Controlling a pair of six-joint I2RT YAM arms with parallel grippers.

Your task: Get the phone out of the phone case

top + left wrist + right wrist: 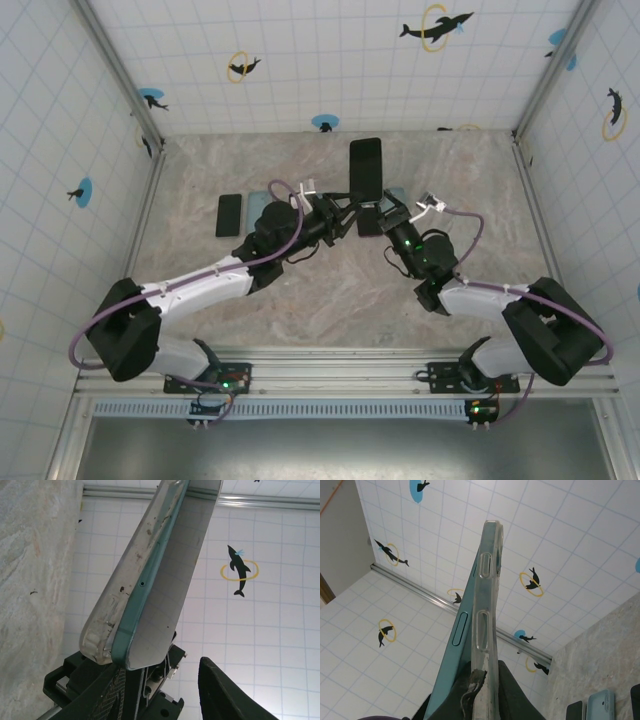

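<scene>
Closest in, the right pincer (pixel 479 692) is clamped tight on the bottom end of the phone case (pixel 486 600), holding it in the air above the middle of the desk (pixel 330 290). Its long axis lies nearer level than upright, top end tilted somewhat up and pointing toward the back wall. The case is clear plastic, scuffed and grubby, with raised button covers along its edge. The phone (pixel 451 645) inside is teal with a slim side button. Low down, its edge splays away from the case, while the top ends sit together. The left pincer (pixel 160 677) straddles the same bottom end, part-open, one finger (pixel 225 695) clearly apart from the phone. A black handset (pixel 229 215) lies flat on the desk, off to the left.
</scene>
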